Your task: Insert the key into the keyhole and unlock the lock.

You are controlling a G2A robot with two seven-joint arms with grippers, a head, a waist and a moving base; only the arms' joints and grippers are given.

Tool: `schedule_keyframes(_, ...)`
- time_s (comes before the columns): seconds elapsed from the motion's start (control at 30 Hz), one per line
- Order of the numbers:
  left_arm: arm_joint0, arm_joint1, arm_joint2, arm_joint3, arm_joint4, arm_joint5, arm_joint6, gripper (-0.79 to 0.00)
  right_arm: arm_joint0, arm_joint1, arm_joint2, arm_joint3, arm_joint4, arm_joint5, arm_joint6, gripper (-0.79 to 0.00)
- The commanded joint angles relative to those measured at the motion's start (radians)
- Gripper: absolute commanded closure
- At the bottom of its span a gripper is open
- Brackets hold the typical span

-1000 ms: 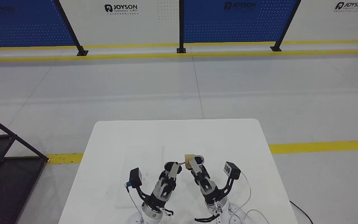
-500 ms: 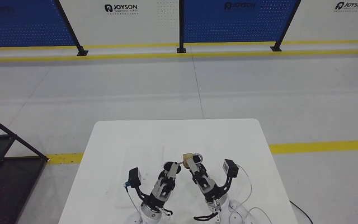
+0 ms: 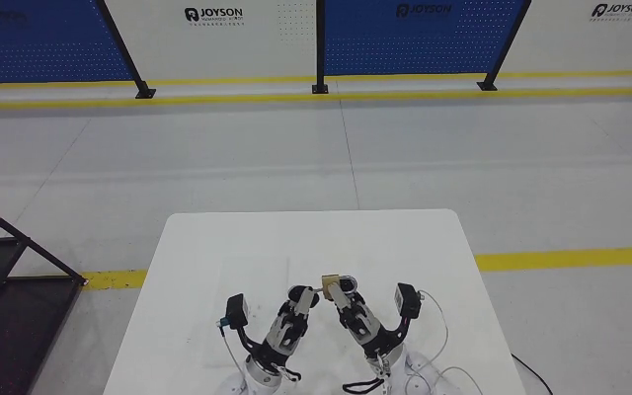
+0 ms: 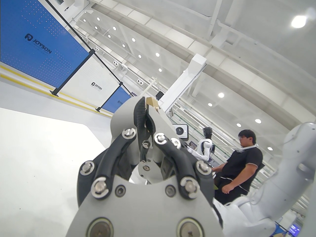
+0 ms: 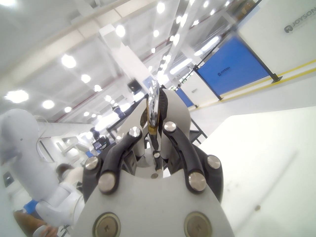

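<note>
1. The left gripper has its fingers pinched tight on one small silver-grey key, whose tip pokes out past them.
2. The right gripper is clamped on one brass padlock with a chrome shackle.
3. Key and padlock sit just beside each other; I cannot tell whether they touch.
4. Both are held above the near middle of one white table.

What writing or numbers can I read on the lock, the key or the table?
Lock: no print can be made out.
Key: none on the tip that shows.
Table: none.
White panel and blue panel behind: a logo with a company word, not quoted here.
</note>
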Motion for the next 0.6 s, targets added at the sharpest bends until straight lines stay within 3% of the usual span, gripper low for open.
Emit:
schedule_keyframes(0.0,0.003,0.001,-0.002,-0.002,-0.013,-0.008,-0.006,0.0,-0.001,-0.001,0.001,0.001,-0.009,0.003,0.0,0.0)
schedule_keyframes(0.5,0.013,0.007,-0.018,-0.017,-0.018,-0.023,-0.05,0.0,-0.003,-0.006,-0.003,0.001,-0.043,0.009,-0.001,0.0)
schedule_keyframes(0.57,0.013,0.007,-0.02,-0.018,-0.017,-0.023,-0.05,-0.099,-0.003,-0.007,-0.002,0.002,-0.04,0.01,-0.001,0.0)
